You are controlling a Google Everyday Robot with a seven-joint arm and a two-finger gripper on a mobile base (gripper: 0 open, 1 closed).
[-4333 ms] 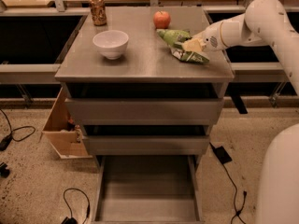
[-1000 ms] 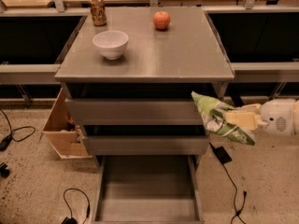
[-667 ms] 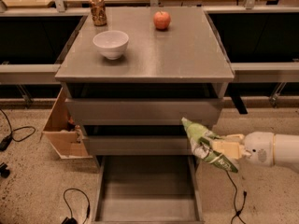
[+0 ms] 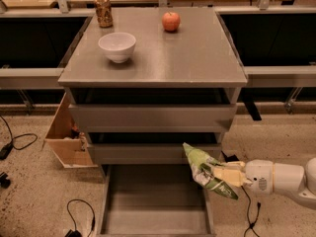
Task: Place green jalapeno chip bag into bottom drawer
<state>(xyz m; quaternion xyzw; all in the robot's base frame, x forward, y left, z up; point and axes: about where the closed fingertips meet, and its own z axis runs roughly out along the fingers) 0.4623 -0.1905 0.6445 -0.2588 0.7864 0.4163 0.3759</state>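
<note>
Our gripper (image 4: 226,175) clamped the bag (image 4: 201,166) over the right rim of the drawer (image 4: 148,204). Released there, we judged, it could catch the rim and tip outside.

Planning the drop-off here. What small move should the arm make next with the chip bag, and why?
Probably ease the gripper inward over the middle of the bottom drawer before letting go. It grips the green jalapeno chip bag at the open drawer's right rim, so releasing here might land it on the rim or outside.
</note>
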